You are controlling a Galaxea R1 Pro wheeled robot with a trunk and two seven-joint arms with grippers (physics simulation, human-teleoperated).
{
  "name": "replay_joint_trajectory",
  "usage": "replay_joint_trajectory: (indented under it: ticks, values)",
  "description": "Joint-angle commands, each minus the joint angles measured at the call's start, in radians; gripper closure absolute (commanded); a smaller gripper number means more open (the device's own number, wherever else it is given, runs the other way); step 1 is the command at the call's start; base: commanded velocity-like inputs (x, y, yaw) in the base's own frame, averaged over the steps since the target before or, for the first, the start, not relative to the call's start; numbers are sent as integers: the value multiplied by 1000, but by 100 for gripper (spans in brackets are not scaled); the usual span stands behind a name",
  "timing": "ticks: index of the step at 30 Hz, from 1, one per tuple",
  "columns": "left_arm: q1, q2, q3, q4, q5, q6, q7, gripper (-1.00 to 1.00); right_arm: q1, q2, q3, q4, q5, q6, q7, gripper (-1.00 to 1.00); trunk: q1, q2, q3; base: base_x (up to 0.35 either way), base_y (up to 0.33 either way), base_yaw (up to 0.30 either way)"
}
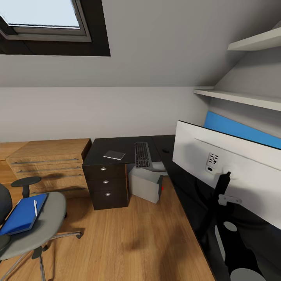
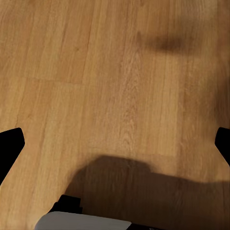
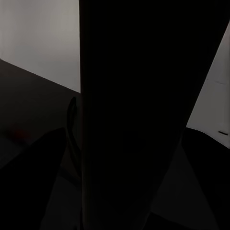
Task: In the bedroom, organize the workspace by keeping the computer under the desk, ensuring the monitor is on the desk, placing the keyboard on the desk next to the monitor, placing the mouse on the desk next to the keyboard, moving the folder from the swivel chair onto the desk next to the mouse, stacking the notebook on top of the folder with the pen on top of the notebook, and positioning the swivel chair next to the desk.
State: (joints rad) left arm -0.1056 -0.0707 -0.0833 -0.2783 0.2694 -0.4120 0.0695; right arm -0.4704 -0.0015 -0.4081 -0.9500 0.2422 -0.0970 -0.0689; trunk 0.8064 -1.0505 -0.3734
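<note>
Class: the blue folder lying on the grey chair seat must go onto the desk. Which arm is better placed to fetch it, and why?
Probably the left. The bright blue flat folder lies on the grey upholstered swivel chair at the robot's left, while the black L-shaped desk crowds its right side.

Open wooden floor (image 1: 128, 238) lies between the swivel chair (image 1: 43, 222) and the bench (image 1: 117, 146). The monitor (image 1: 230, 168) stands close on the bench's near arm, walling off that side; beside it the right wrist view is dark, probably blocked by its stem
</note>
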Motion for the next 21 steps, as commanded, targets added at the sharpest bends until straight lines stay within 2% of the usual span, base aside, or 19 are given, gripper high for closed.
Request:
replay_joint_trajectory:
  ticks: [1,21]
  values:
    - [-1,0,-9,1,5,-4,7,-100,-1,-1,1,28,8,-1,-2,100,0,-1,-1,0,0,0]
    - [0,0,-9,1,5,-4,7,-100,-1,-3,0,31,6,-2,0,100,0,-1,-1,0,0,0]
